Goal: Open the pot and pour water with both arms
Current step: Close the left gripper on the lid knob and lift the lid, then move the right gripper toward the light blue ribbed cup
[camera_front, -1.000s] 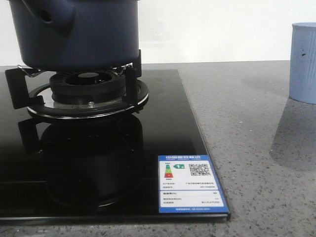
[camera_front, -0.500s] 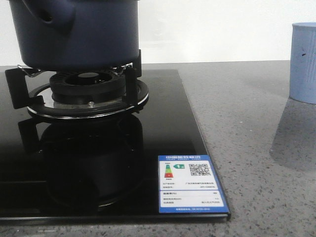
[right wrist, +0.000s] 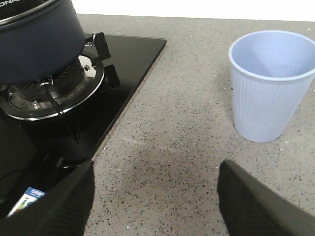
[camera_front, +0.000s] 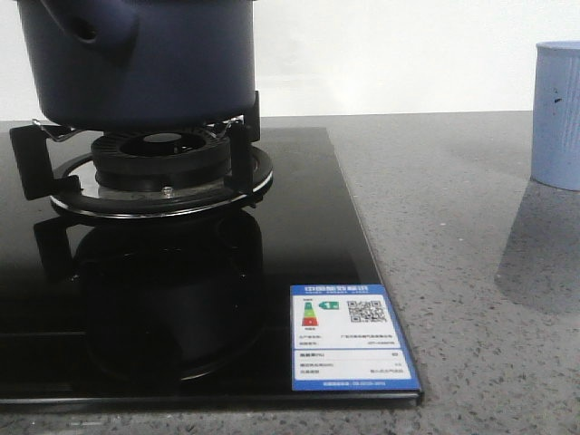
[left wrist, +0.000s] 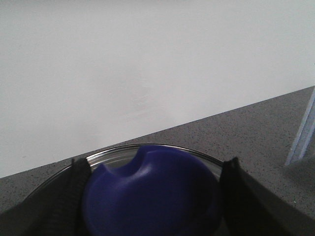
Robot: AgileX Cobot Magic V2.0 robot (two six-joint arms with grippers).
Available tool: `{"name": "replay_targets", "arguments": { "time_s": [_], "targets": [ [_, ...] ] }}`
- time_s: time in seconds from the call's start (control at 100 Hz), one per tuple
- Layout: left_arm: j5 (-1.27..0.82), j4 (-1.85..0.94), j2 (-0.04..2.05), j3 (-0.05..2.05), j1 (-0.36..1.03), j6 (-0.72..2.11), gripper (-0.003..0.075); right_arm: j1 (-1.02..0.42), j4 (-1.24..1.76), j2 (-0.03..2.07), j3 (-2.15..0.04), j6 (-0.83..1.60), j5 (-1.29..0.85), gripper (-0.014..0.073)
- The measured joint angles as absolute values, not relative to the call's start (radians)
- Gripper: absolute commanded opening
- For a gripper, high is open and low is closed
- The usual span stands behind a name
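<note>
1 pot on black hob, grey counter, left jaws open around lid knob, right jaws apart

A grey speckled stone countertop carries everything and runs back to a white wall. On its left part lies a black glass hob, flat on the stone, its near right corner close to the counter's near edge. A blue and white energy label is stuck on the glass at that corner. Well apart to the right, farther back, a light-blue ribbed cup stands upright on the bare stone, its mouth open upward.
</note>
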State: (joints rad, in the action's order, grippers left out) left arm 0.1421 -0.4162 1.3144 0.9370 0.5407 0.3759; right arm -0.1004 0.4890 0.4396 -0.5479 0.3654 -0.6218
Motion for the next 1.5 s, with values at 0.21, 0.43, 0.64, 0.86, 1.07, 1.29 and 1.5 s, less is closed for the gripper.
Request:
{"name": "replay_targets", "arguments": {
  "time_s": [0.21,0.43,0.64,0.86,1.07,1.29,1.5],
  "targets": [
    [0.142,-0.416,1.314,0.937,0.541,0.376,0.0409,-0.100,0.489,0.440,-0.548,0.365,-0.622,0.0473],
    [0.142,-0.416,1.314,0.937,0.541,0.376,0.0410,-0.100,0.489,0.440,-0.548,0.365,-0.622,0.0473],
    [0.146,-0.416,1.305,0.937,0.541,0.376,0.0410,-0.100,0.489,0.440,-0.548,0.365,-0.622,0.0473],
    [0.157,-0.416,1.240,0.937,0.532,0.376,0.0410,-0.100,0.489,0.440,-0.548,0.366,-0.617,0.0473],
    [0.141,-0.416,1.168,0.937,0.453,0.376,0.0411,-0.100,0.470,0.440,-0.548,0.366,-0.591,0.0473],
    [0.090,-0.414,1.069,0.937,0.353,0.376,0.0411,-0.100,0.443,0.440,-0.480,0.366,-0.482,0.0473],
    [0.053,-0.412,0.982,0.937,0.256,0.376,0.0411,-0.100,0.441,0.442,-0.359,0.366,-0.271,0.0473]
  ]
}}
